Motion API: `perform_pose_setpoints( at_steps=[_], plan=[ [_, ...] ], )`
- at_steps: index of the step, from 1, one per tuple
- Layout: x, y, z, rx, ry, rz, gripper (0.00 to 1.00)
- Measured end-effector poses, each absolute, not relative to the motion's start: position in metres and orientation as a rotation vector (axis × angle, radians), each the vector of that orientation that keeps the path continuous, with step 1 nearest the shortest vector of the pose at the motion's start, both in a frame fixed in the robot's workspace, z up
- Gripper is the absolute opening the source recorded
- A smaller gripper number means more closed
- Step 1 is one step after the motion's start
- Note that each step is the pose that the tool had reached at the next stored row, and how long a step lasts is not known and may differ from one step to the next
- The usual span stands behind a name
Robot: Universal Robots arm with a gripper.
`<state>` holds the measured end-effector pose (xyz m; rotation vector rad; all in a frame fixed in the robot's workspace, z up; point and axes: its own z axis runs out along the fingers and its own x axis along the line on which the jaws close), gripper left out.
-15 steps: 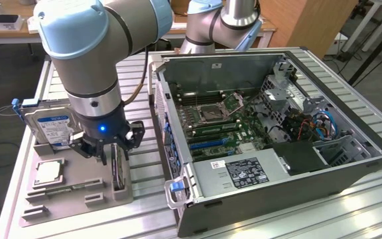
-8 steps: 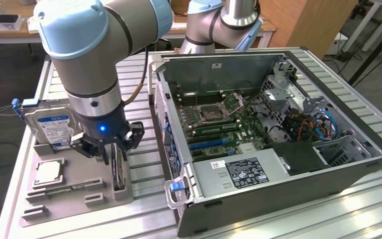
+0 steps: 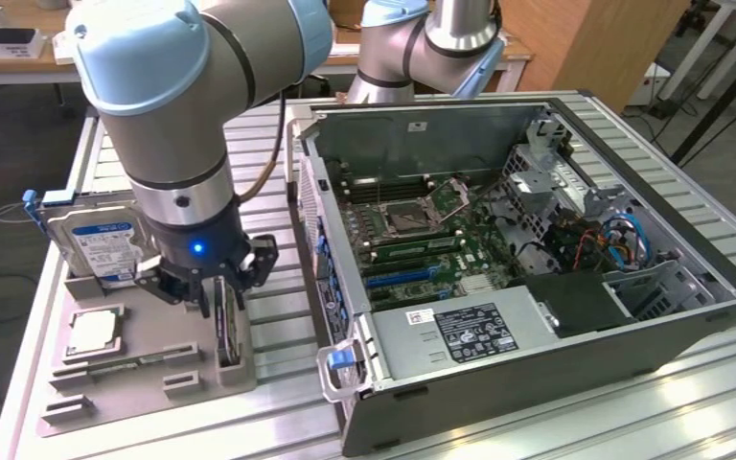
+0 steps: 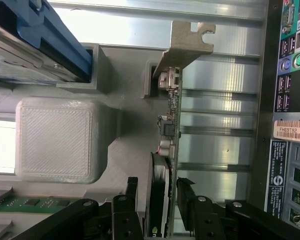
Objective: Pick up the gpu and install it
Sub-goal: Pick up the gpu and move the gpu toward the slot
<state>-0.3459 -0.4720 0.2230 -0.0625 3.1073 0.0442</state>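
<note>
Slatted aluminium forms the table (image 3: pixel 675 402), which carries a grey holding fixture (image 3: pixel 126 379) and, toward the exterior view's right, an open computer case (image 3: pixel 535 383) with its motherboard (image 3: pixel 420 240) exposed. The gpu (image 3: pixel 226 335) stands on its long edge in a slot along the fixture's edge nearest the case. In the wrist view its silver bracket (image 4: pixel 187 42) sits at the far end of the card (image 4: pixel 171 125). The gripper (image 3: pixel 218 307) is lowered over the card, and its black fingers (image 4: pixel 132 192) straddle it. The jaws are narrow but not clamped, with a sliver of gap on one side. A blue-labelled hard drive (image 3: pixel 100 244) stands at the fixture's far corner, and a processor (image 3: pixel 93 333) and a memory stick (image 3: pixel 138 362) lie flat nearby.
</note>
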Motion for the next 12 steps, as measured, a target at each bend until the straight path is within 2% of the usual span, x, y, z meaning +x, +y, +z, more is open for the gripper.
perform_pose_setpoints(
  at_steps=[12],
  plan=[
    [-0.3457, -0.4718, 0.2197, -0.062, 3.109, 0.045, 0.45]
  ],
)
